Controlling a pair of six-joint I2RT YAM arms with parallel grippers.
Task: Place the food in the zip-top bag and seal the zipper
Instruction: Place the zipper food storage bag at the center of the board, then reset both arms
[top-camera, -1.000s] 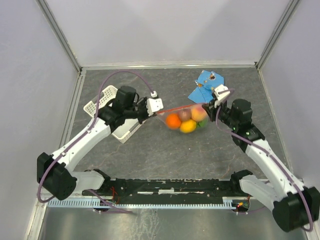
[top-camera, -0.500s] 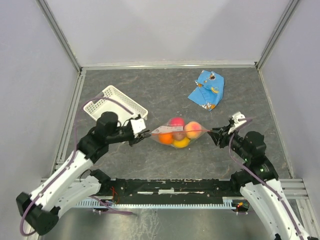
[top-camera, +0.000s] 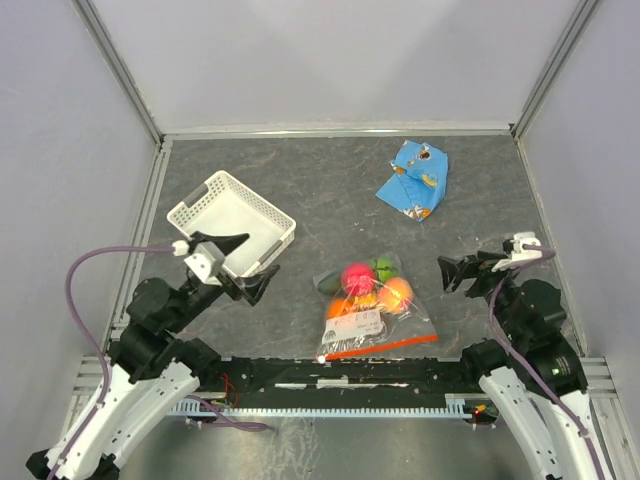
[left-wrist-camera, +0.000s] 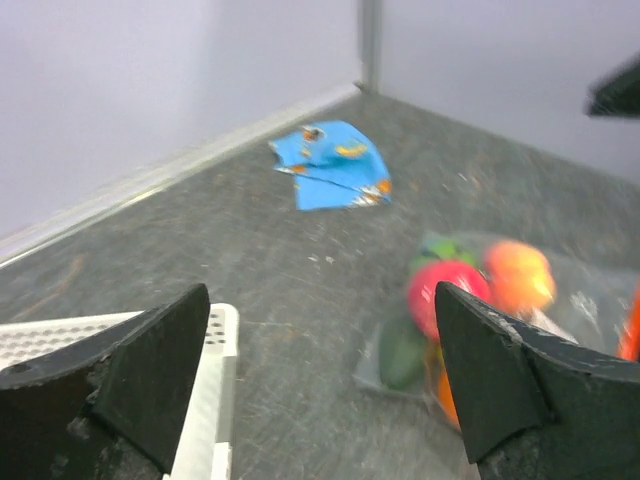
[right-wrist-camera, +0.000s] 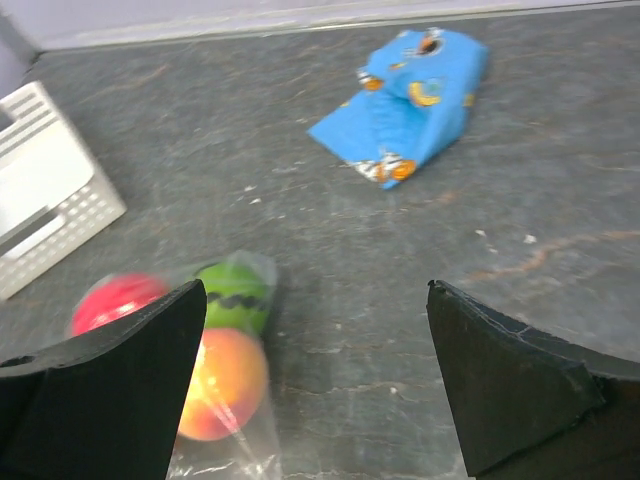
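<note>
On the grey worktop (top-camera: 330, 190) we see a white lattice basket (top-camera: 228, 212) at the left and the clear zip-top bag (top-camera: 375, 312) lying flat near the front edge, a blue patterned cloth (top-camera: 413, 180) well behind it. Our left claw (top-camera: 240, 265) and right claw (top-camera: 445, 274) hang either side of the bag, apart from it, both spread wide and holding nothing. The food (top-camera: 370, 285) sits bunched inside its far end, the zipper (top-camera: 380, 346) along its near edge.
</note>
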